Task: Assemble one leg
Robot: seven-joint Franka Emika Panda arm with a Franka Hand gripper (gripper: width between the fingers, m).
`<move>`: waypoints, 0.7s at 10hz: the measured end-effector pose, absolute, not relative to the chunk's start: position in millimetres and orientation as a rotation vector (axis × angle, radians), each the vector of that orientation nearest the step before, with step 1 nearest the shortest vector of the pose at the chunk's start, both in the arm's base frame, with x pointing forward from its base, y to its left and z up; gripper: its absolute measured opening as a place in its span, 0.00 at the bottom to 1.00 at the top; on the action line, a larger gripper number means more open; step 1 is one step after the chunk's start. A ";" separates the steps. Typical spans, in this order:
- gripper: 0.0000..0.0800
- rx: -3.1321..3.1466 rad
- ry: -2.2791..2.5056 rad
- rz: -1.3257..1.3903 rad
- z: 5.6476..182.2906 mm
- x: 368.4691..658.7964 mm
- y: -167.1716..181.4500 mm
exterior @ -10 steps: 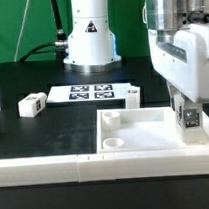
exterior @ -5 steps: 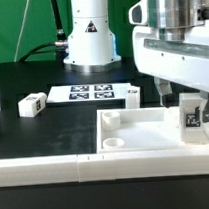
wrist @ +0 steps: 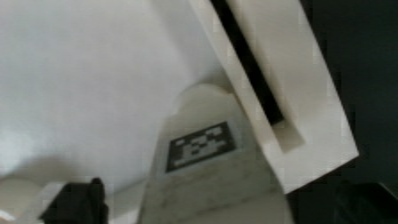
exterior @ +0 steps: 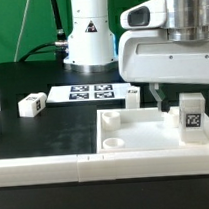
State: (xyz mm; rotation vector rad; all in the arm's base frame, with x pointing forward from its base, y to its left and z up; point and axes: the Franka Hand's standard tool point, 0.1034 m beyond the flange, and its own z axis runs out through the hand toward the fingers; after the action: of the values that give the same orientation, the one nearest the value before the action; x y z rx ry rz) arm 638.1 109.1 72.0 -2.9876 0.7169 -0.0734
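Exterior and wrist views of the leg assembly. The tool (exterior: 169,96) hangs above the far right part of the white tray (exterior: 144,130), its broad white housing filling the upper part of the exterior view's right. You see one dark finger (exterior: 157,94) below the housing in the exterior view, and one finger (wrist: 80,200) well off to one side in the wrist view. The tool stands spread and pinches nothing. The leg (exterior: 192,118) stands upright inside the tray at its near corner on the exterior view's right, with its black-and-white tag facing the exterior camera. The leg is just beside the visible finger and apart from it. In the wrist view the same leg (wrist: 205,150) rises against the tray wall (wrist: 267,80), tag in sight. You cannot tell from either view whether its base is seated in a corner hole. A round hole (exterior: 115,142) shows at the tray's near corner on the exterior view's left. On the black worktop (exterior: 31,82), well apart from the tray, lie the marker board (exterior: 92,91) and a second white block (exterior: 32,104). The robot base (exterior: 88,38) stands behind the board.
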 end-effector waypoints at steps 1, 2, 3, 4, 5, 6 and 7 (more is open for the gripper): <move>0.81 -3.023 0.567 -0.080 72.5 638.6 109.2; 0.81 -3.039 0.485 -0.083 72.7 638.8 109.3; 0.81 -3.067 0.359 -0.096 73.2 639.4 109.5; 0.81 -3.074 0.306 -0.103 73.5 639.9 110.9; 0.81 -3.071 0.329 -0.101 72.9 639.8 110.1; 0.69 -3.071 0.329 -0.100 72.6 639.7 109.8; 0.69 -3.071 0.330 -0.099 72.3 639.6 109.7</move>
State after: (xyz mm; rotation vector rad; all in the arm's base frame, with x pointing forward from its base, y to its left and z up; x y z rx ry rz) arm 639.6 109.7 72.3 -3.0714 0.3296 -0.0994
